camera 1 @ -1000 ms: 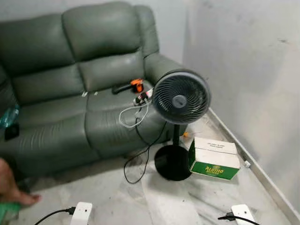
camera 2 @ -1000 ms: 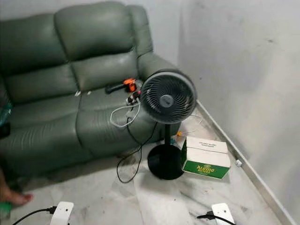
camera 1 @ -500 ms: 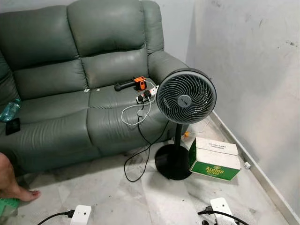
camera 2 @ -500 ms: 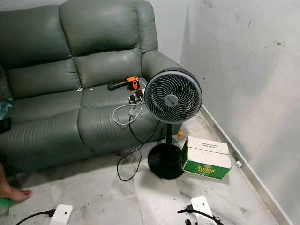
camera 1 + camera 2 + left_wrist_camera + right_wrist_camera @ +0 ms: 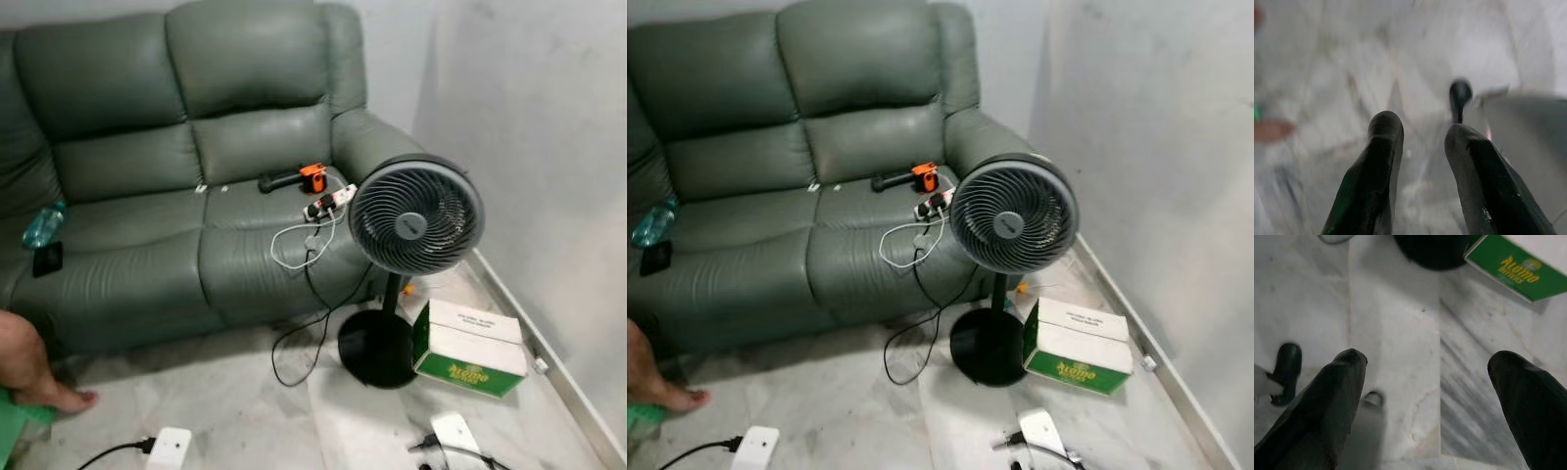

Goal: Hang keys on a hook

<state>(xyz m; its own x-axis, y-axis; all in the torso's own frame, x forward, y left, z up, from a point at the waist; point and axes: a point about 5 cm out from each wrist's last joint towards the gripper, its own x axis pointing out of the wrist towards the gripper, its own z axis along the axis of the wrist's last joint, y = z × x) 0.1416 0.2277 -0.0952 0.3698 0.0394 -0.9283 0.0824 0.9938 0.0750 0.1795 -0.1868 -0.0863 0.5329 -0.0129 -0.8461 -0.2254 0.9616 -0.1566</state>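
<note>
A green leather sofa (image 5: 147, 196) stands against the back wall, its right arm close to the room corner. On the right seat cushion, toward its back edge, lie an orange-and-black tool (image 5: 299, 179) and a white power strip (image 5: 331, 200); a white cable (image 5: 294, 240) hangs in a loop against the sofa's front and a black cable (image 5: 312, 304) runs over the cushion's front edge to the marble floor (image 5: 852, 392). A plastic bottle (image 5: 43, 224) and a dark phone (image 5: 46, 258) rest at the left end of the seat. A black pedestal fan (image 5: 415, 215) stands on the floor just in front of the sofa's right arm, and a green-and-white carton (image 5: 470, 347) sits beside its round base. A person's bare foot (image 5: 54, 392) rests on the floor at the sofa's left front corner. The left gripper (image 5: 1422, 134) hangs over the floor with its fingers slightly parted and nothing between them; that view is blurred, so detail is uncertain. The right gripper (image 5: 1437, 364) hangs over the floor near the carton, fingers spread wide and empty. Keys and hook cannot be located in these views.
</note>
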